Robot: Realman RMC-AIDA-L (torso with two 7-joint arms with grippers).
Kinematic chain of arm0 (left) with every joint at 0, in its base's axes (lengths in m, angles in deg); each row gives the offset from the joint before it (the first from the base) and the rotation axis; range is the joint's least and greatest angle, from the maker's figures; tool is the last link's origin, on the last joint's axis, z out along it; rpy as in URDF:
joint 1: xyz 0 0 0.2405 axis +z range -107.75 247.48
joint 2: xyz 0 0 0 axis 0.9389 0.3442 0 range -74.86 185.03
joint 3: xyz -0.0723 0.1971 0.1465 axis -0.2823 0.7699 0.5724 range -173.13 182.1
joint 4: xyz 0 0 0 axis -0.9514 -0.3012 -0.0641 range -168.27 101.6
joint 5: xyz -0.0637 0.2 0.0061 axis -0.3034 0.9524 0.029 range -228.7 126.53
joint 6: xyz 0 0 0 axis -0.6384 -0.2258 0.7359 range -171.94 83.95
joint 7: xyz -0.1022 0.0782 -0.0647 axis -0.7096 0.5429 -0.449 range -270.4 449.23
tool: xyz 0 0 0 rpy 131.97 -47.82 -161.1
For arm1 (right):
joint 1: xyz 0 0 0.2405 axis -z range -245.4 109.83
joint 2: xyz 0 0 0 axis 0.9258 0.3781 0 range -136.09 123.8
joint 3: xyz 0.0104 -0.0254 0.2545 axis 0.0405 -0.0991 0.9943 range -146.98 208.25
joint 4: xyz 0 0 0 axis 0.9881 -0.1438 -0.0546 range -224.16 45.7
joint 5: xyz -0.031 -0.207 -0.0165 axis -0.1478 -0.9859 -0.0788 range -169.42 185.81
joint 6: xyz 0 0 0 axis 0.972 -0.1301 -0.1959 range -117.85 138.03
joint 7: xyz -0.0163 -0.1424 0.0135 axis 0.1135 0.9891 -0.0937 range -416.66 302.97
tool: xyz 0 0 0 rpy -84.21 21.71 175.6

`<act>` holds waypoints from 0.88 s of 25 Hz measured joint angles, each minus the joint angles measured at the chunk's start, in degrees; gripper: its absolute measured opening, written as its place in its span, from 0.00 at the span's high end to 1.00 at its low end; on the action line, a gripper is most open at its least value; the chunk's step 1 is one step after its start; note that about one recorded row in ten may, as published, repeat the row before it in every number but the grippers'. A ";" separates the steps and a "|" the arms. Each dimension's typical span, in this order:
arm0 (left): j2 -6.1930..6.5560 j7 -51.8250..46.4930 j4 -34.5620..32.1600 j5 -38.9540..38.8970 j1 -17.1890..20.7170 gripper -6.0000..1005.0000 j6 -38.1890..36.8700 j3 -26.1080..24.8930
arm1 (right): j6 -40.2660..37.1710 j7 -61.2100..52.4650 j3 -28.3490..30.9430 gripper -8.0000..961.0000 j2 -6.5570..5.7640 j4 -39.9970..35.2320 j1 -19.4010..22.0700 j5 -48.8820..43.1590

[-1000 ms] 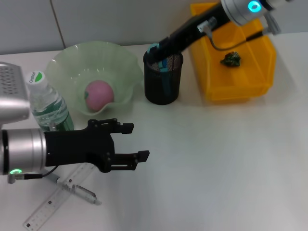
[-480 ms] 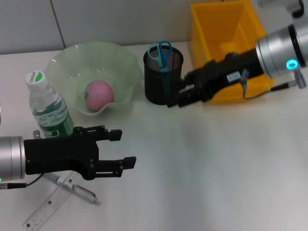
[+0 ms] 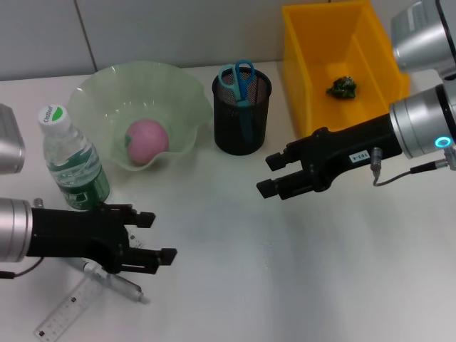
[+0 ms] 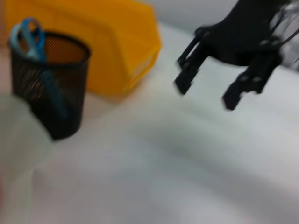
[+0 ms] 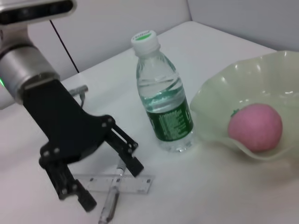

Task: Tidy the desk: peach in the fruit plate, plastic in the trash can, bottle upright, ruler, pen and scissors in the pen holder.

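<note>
On the white table (image 3: pixel 285 285), the right gripper (image 3: pixel 274 175) has drawn back from the black mesh pen holder (image 3: pixel 241 114) since half a second ago and now hangs over bare tabletop in front of the yellow trash bin (image 3: pixel 370 43), its fingers spread and holding nothing. The blue-handled scissors (image 3: pixel 238 77) stand in the holder. The left gripper (image 3: pixel 155 237) has pulled back toward the near left edge; its fingers are parted and empty, hovering just above the pen (image 3: pixel 117 283) and the clear ruler (image 3: pixel 71 310), which lie crossed on the table. From the right wrist view the fingertips sit close over the ruler (image 5: pixel 122 183) and pen (image 5: pixel 109 205), though contact cannot be judged. The water bottle (image 3: pixel 70 160) stands upright beside the pale green fruit plate (image 3: pixel 100 92), and the pink peach (image 3: pixel 147 140) lies in the plate. A dark crumpled piece of plastic (image 3: pixel 343 87) rests inside the bin. Green writing on the bottle cap is too small to read.
</note>
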 joint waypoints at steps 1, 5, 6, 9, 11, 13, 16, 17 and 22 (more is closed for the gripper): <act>-0.08 -2.96 -2.19 1.78 0.14 0.20 -0.36 0.17 | 0.09 0.19 0.03 0.34 -0.04 0.02 0.22 0.01; -0.17 -12.08 -8.10 6.25 -0.20 0.20 -2.47 0.98 | 0.25 0.77 0.73 0.34 -0.41 0.11 0.78 0.01; -0.22 -14.54 -9.85 7.38 -0.41 0.20 -3.33 1.48 | 0.26 0.80 0.84 0.34 -0.51 0.10 0.83 0.01; -0.32 -20.23 -13.89 10.05 -0.91 0.20 -4.70 3.25 | 0.27 1.00 1.49 0.34 -0.74 0.01 0.90 -0.05; -0.33 -24.21 -16.30 12.03 -1.49 0.20 -5.49 4.72 | 0.27 1.31 1.97 0.34 -0.87 -0.06 0.91 -0.15; -0.32 -28.29 -18.05 14.24 -2.51 0.20 -6.92 5.69 | 0.26 1.44 2.26 0.34 -1.04 -0.08 0.91 -0.18; -0.39 -33.48 -19.10 16.67 -4.79 0.20 -9.35 6.40 | 0.22 1.46 2.29 0.34 -1.23 -0.07 0.74 -0.27; -0.38 -35.98 -19.27 17.68 -5.81 0.20 -9.93 6.80 | 0.20 1.47 2.29 0.34 -1.27 -0.07 0.70 -0.34; -0.45 -43.81 -19.74 21.48 -9.24 0.20 -11.33 8.24 | 0.10 1.60 2.02 0.34 -1.65 -0.18 0.63 -0.50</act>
